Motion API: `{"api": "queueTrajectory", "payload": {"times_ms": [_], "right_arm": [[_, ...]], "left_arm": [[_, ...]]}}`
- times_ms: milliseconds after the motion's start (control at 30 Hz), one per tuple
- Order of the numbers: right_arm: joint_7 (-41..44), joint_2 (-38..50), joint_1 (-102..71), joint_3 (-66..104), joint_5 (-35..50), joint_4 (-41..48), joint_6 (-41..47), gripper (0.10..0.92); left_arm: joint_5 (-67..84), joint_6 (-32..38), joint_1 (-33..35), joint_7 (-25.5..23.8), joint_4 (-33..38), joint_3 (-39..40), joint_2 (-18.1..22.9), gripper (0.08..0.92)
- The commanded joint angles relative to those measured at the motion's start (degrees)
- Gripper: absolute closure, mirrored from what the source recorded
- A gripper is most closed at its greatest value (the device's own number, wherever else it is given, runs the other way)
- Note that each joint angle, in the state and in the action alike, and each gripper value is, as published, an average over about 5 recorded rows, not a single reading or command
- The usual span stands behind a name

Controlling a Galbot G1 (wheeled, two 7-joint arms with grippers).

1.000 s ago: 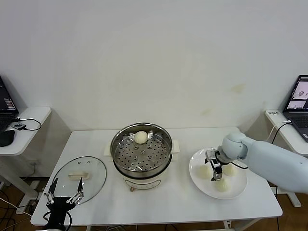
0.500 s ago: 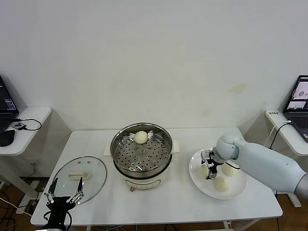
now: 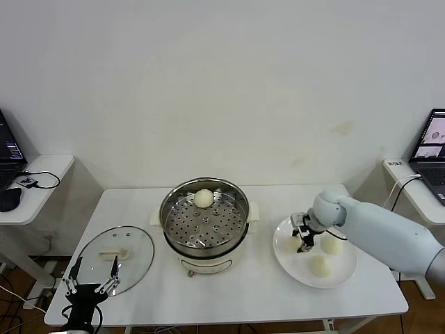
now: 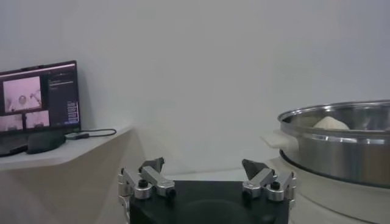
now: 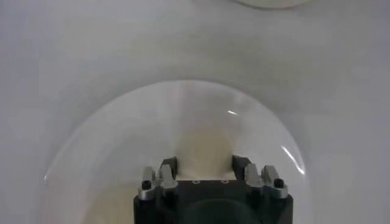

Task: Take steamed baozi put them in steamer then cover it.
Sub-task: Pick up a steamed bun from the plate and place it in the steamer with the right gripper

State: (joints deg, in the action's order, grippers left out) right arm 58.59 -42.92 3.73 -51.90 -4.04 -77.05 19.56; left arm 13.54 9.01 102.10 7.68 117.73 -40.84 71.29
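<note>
Nearest the robot, the left tool (image 3: 89,284) hangs low at the front left corner of the table (image 3: 229,296), its fingers spread wide with nothing between them; in the left wrist view the same tool (image 4: 207,180) shows both fingertips far apart, with the steamer's steel wall off to one side. Just beyond it the cover (image 3: 113,252), a clear glass lid with a cream bar handle, lies flat on the table to the left of the steamer, untouched. On the right side of the table a white plate (image 3: 348,274) holds three of the steamed baozi: one bun (image 3: 320,265) sits toward the front of the plate, another (image 3: 332,245) lies farther back beside the arm, and the third is clamped in the right tool (image 3: 303,239), which reaches down over the plate's left part with its fingers closed on that bun's sides. The right wrist view shows the right tool (image 5: 206,164) pinching the pale dough of the gripped baozi (image 5: 204,149) between its two fingers, over the plate's curved rim. At the middle of the table stands the steamer (image 3: 204,217), a shiny perforated basket on a cream cooker base, uncovered, with a single baozi (image 3: 204,198) resting on its floor toward the far edge. Side desks with laptops flank the table at the left and right, before a plain white wall.
</note>
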Motion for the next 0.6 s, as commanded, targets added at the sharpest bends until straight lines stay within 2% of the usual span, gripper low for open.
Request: {"api": "queueTrajectory", "payload": {"times_ms": [33, 267, 433, 600], "right_arm": [[0.9, 1.7, 8.0, -0.6, 3.4, -2.4, 0.2, 0.512], [1.2, -0.5, 23.1, -6.4, 11.5, -3.5, 1.2, 0.503], [0.4, -6.3, 33.3, -10.6, 18.0, -3.7, 3.4, 0.499], [-2.2, -12.7, 36.2, -13.2, 25.2, -4.4, 7.2, 0.499]], "left_arm": [[0.0, -0.1, -0.1, 0.0, 0.1, 0.1, -0.1, 0.177], [0.1, -0.3, -0.5, -0.1, 0.2, 0.3, -0.7, 0.177], [0.3, -0.3, -0.7, -0.1, 0.2, 0.2, -1.1, 0.177], [0.6, -0.4, -1.0, -0.1, 0.2, 0.0, -1.5, 0.177]]}}
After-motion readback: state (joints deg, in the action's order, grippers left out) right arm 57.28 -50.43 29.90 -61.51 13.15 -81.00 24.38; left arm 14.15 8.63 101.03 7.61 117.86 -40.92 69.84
